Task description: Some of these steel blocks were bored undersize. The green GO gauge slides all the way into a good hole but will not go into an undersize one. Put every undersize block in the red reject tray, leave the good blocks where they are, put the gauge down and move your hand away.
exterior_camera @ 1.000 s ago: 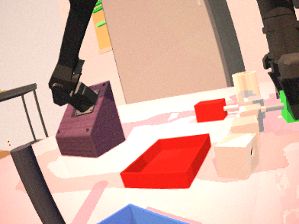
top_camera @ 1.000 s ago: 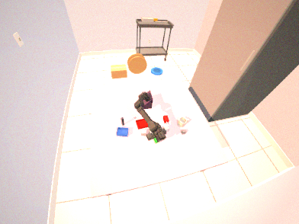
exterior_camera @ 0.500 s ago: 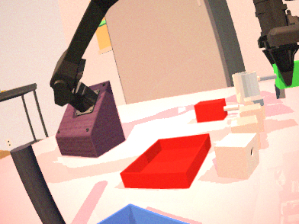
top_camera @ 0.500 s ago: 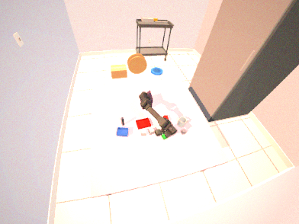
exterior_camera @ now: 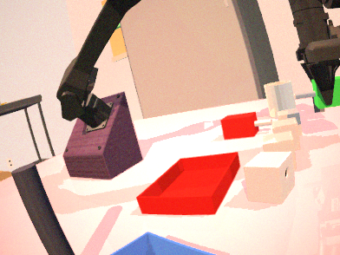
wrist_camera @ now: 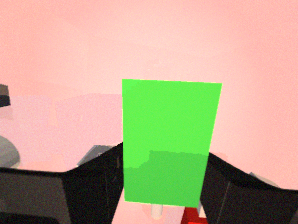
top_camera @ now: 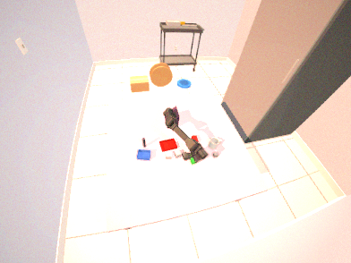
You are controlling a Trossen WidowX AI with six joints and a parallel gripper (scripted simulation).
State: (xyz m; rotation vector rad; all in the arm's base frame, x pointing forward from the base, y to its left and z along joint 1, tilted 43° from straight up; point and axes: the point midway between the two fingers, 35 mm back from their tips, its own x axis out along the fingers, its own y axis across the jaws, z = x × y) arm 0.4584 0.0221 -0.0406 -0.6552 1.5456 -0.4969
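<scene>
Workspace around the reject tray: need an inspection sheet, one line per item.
Surface: pale top, pinkish shadows.
Reject tray: red, no block in it.
Blocks: several beside the tray; nearest block shows a hole in one side.
Green gauge: held, pin out of the blocks.
Clutter: blue tray, mug.
Gripper: shut on the gauge.
Cables: nothing seen.
Surroundings: cart, walls.

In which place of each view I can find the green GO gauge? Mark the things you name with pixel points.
Top: right of centre, lower half; the green gauge (top_camera: 192,160) (exterior_camera: 330,92) (wrist_camera: 167,125) is small.
Exterior: right edge, above mid-height.
Wrist: centre, large, between the fingers.
Shared landmark: the gripper (top_camera: 190,157) (exterior_camera: 326,101) (wrist_camera: 160,143), beside the green in all views.
</scene>
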